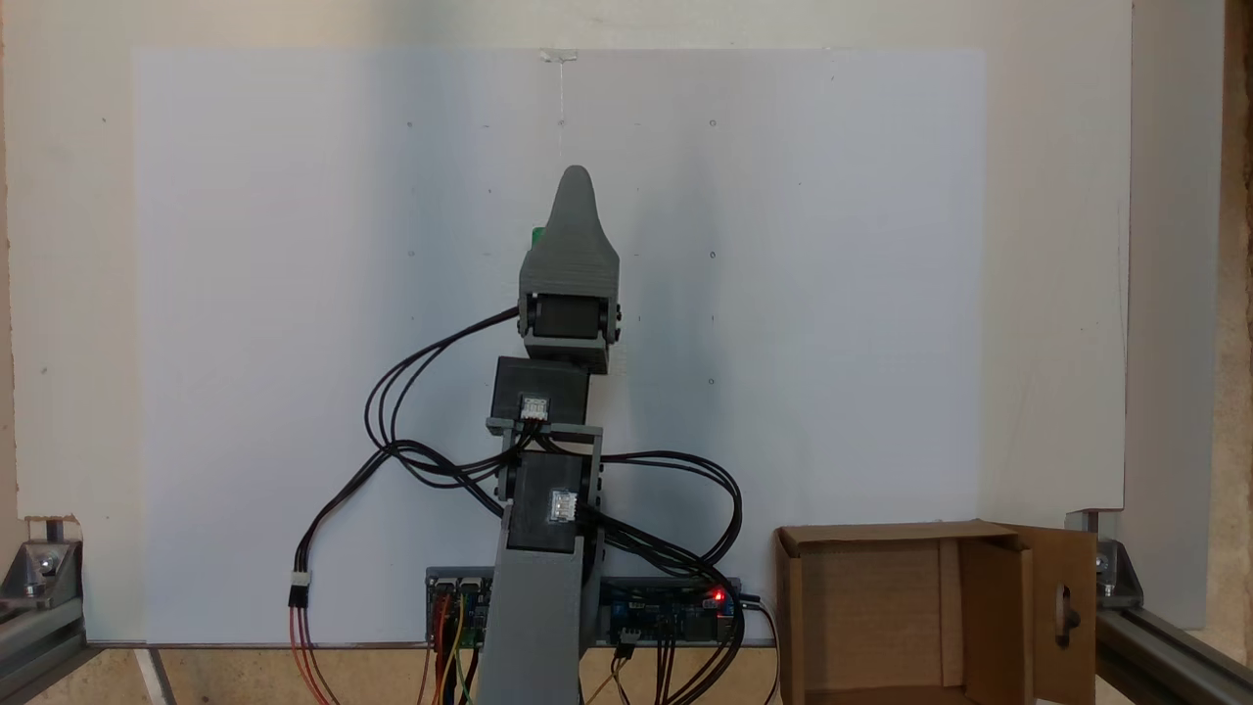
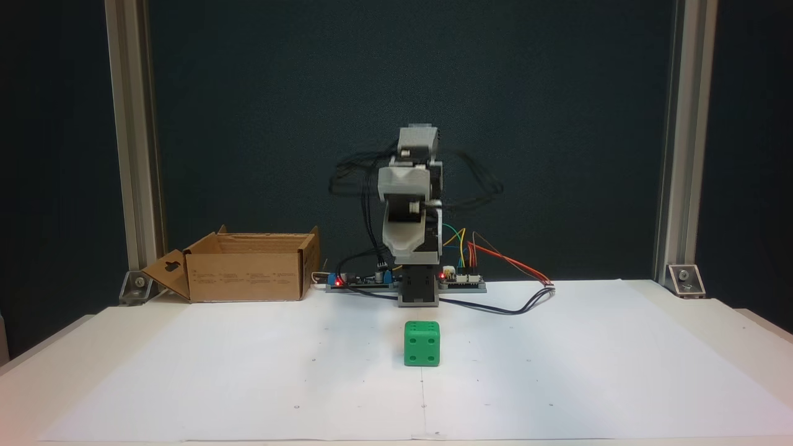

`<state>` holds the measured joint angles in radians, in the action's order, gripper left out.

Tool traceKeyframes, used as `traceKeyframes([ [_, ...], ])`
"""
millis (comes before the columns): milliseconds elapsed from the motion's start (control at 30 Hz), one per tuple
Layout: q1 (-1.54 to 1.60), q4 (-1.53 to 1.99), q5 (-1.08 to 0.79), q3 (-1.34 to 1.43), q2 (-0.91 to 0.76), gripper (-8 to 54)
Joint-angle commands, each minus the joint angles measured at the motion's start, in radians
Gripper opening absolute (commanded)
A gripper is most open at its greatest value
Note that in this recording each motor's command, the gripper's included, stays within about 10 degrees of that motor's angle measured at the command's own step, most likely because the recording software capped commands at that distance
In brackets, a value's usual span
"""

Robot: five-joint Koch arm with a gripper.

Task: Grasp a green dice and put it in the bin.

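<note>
The green dice (image 2: 422, 343) lies nearest in a fixed view, on the white paper (image 2: 248, 371), well apart from the gripper (image 2: 410, 248) behind it. The gripper holds nothing; how far it is open cannot be told. The bin (image 2: 248, 272) stands far left. The reach is probably only starting: next the arm must lower over the dice. The bin's small print is unreadable.

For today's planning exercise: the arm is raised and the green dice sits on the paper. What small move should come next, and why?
Probably lower the gripper toward the green dice, which rests free on the white paper in front of the arm's base. Nothing is held, and the bin waits off to the side.
</note>
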<state>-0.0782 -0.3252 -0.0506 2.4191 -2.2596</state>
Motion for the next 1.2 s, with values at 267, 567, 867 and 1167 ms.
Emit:
traceKeyframes([
  [267, 0.084, 0.696, 0.098, -0.394, -0.101, 42.2],
  [567, 0.092, 1.274, 0.127, -0.706, 0.163, 42.5],
  [867, 0.094, 1.416, 0.158, -0.834, 0.410, 43.6],
  [1167, 0.086, 1.416, 0.158, -0.962, 0.569, 43.6],
])
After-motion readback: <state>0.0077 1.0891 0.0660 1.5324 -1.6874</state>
